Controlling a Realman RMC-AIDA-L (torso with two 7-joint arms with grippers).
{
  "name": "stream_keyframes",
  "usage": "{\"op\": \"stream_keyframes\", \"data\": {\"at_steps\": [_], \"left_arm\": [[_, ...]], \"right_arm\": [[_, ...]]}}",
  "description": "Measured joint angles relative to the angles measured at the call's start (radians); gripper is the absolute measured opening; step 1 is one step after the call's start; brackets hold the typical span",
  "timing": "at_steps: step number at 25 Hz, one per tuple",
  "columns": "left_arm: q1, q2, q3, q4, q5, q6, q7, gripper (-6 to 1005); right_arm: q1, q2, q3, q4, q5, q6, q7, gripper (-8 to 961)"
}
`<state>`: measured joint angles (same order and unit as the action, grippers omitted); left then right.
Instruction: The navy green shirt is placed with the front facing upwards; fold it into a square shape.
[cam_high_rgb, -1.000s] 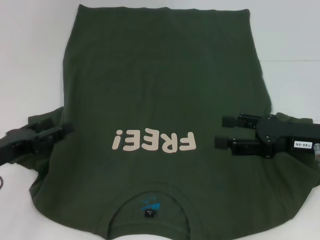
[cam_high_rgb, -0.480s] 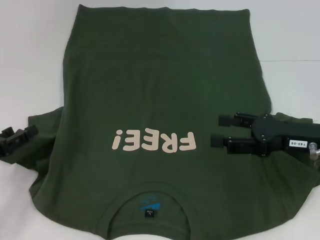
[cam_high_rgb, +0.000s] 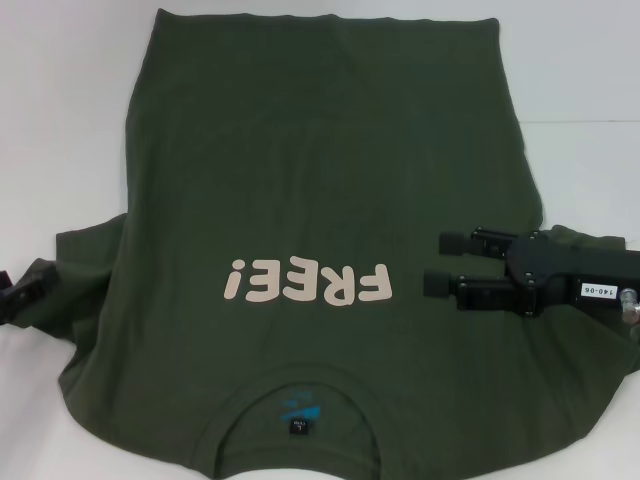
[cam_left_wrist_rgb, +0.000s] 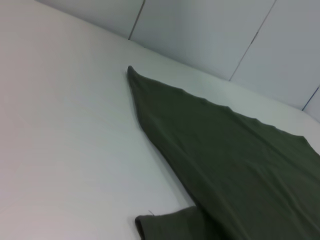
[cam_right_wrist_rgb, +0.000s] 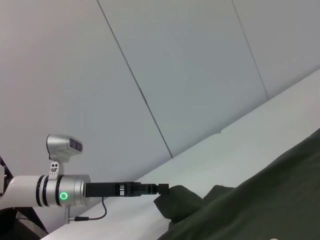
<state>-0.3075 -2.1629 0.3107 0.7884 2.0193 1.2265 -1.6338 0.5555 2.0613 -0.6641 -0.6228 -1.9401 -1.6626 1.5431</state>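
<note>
The navy green shirt (cam_high_rgb: 320, 180) lies spread flat on the white table, front up. Its cream "FREE!" lettering (cam_high_rgb: 306, 283) reads upside down in the head view, and the collar with its black tag (cam_high_rgb: 298, 426) is at the near edge. My right gripper (cam_high_rgb: 442, 262) is open, its two black fingers (cam_high_rgb: 455, 241) pointing left over the shirt's right side beside the sleeve, with nothing between them. My left gripper (cam_high_rgb: 22, 292) shows only as a tip at the picture's far left, touching the left sleeve's edge (cam_high_rgb: 45, 270). The right wrist view shows the left gripper (cam_right_wrist_rgb: 162, 188) meeting the bunched sleeve (cam_right_wrist_rgb: 180, 200).
White table (cam_high_rgb: 60, 120) surrounds the shirt on both sides and beyond the hem (cam_high_rgb: 330, 16). Pale wall panels (cam_right_wrist_rgb: 190, 75) stand behind the table. The left wrist view shows the shirt's side edge (cam_left_wrist_rgb: 150, 130) and a sleeve corner (cam_left_wrist_rgb: 165, 220) on bare table.
My left arm has drawn back to the left, from over the left sleeve to nearly out of the head view. The right gripper has stayed almost still over the shirt.
</note>
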Motion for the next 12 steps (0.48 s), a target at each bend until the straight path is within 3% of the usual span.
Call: {"op": "stream_keyframes", "data": {"at_steps": [12], "left_arm": [[-0.001, -0.001, 0.001, -0.014, 0.015, -0.009, -0.002, 811]], "right_arm": [[0.000, 0.000, 0.002, 0.000, 0.003, 0.002, -0.003, 888]]}}
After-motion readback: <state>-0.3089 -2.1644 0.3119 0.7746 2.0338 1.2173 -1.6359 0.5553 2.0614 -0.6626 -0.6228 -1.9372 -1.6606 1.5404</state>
